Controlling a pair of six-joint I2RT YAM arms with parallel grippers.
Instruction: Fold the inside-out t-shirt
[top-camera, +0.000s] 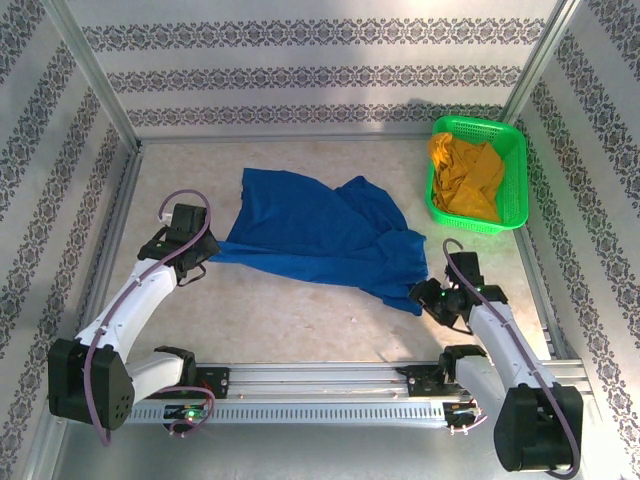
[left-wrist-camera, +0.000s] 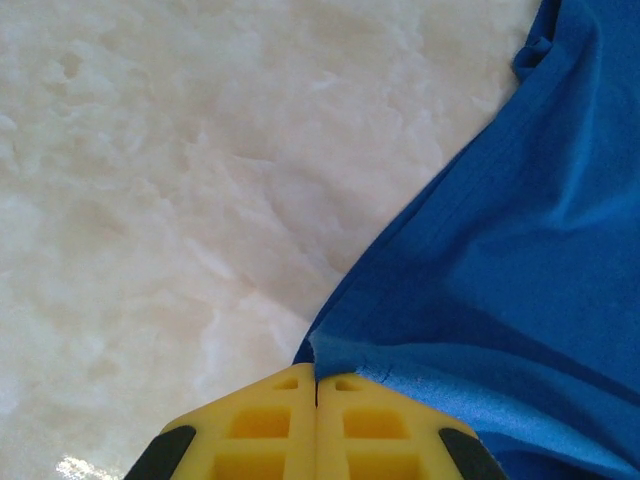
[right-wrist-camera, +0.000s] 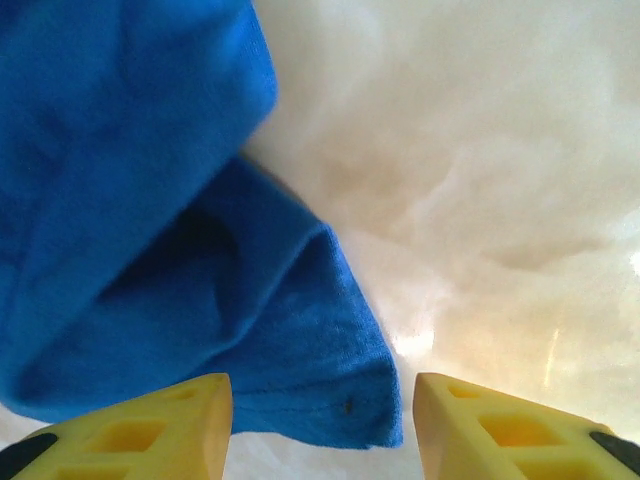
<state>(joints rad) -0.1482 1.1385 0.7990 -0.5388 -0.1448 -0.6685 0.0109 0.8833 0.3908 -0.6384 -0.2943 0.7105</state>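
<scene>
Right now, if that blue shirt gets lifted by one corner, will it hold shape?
Probably not: the blue t-shirt lies in soft folds, so it would likely droop. It looks thin, probably light. On the smooth table, it might slide easily.

t-shirt (top-camera: 320, 235): royal blue all over, plain, a darker blue down in the folds
table (top-camera: 290, 320): pale cream, clouded with white and beige blotches like marble
walls (top-camera: 320, 60): white, striped with grey-black bands of flowery ornament
basket (top-camera: 478, 122): bright green mesh
cloth in the basket (top-camera: 468, 180): mustard yellow, plain
left arm (top-camera: 130, 300): white shell, black joints and base
right arm (top-camera: 500, 340): the same white and black
cable (top-camera: 200, 215): dull purple
left gripper (left-wrist-camera: 316, 385): yellow blocks, black at the outer corners
right gripper (right-wrist-camera: 322, 400): yellow likewise, black at the edges
rail (top-camera: 320, 380): silver-grey metal
</scene>
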